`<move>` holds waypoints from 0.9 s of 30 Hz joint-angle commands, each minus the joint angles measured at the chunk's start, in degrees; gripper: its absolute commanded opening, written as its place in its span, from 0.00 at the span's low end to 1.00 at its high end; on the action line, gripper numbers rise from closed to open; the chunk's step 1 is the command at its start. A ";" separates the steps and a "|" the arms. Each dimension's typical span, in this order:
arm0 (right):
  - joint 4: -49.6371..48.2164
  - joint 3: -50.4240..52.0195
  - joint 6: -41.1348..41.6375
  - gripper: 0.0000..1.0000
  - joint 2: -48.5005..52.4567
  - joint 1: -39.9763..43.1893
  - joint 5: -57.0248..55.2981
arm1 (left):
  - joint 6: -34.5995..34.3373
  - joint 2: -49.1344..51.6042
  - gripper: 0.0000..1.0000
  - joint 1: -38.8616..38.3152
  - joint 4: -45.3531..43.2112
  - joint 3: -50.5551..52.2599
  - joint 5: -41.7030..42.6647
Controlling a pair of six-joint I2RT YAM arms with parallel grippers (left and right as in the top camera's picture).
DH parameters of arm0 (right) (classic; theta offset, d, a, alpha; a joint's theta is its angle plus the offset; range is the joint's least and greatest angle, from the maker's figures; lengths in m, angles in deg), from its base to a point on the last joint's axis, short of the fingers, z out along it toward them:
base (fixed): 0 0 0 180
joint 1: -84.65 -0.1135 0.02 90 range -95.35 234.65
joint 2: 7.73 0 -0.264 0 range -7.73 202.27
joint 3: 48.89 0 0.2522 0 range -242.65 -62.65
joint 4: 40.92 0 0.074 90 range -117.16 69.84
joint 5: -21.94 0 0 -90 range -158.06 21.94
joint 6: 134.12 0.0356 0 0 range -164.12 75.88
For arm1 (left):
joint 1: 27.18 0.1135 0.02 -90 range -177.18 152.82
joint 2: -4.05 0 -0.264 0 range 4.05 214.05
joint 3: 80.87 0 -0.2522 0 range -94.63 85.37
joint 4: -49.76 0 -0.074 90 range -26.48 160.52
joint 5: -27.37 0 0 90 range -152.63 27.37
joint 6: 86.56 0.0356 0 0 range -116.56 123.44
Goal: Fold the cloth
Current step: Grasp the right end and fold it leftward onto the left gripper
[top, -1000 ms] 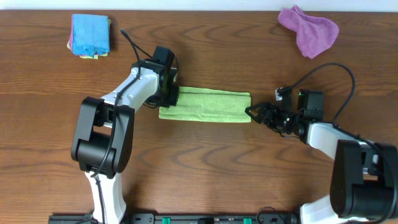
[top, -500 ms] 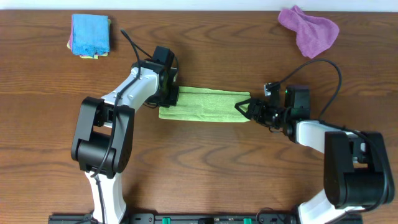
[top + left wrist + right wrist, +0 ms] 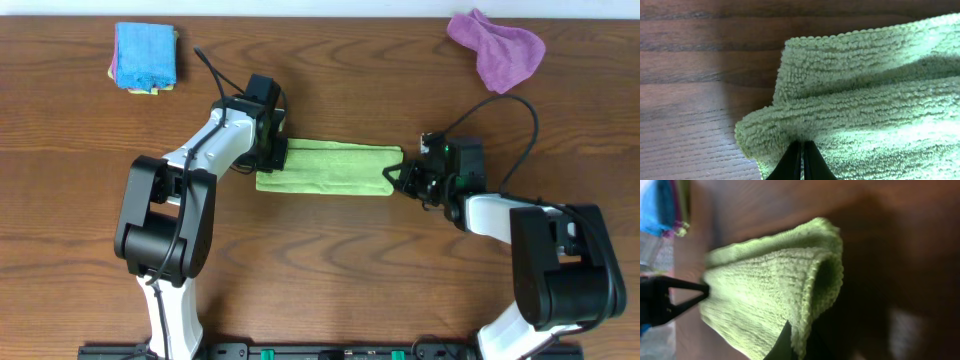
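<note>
A green cloth (image 3: 330, 167) lies as a long folded strip on the wooden table. My left gripper (image 3: 278, 155) is shut on the cloth's left end; in the left wrist view its black fingertips (image 3: 802, 152) pinch a raised fold of the green cloth (image 3: 865, 100). At the other end my right gripper (image 3: 395, 178) is shut on the right edge. The right wrist view shows that edge of the cloth (image 3: 765, 290) curled up and over the right gripper (image 3: 799, 342), with one dark finger visible at the left and the other at the bottom.
A stack of folded blue cloths (image 3: 145, 57) sits at the back left. At the back right lies a crumpled purple cloth (image 3: 497, 47). Bare wood table (image 3: 330, 260) spreads in front of the green strip.
My right gripper slid left onto the cloth's right end and went from open to shut on it. The left arm kept still.
</note>
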 commanded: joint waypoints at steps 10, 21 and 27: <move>9.66 -8.26 -0.81 0.01 -5.88 -5.46 -4.24 | -5.35 2.56 0.06 -0.15 0.94 1.77 2.80; 38.29 -28.30 -11.37 0.02 -5.88 -15.69 -25.81 | -5.70 2.56 0.06 -0.15 1.22 1.77 3.54; 39.01 -30.58 -13.81 0.02 -5.29 -19.10 -28.65 | -5.73 2.56 0.06 -0.24 1.14 1.77 5.07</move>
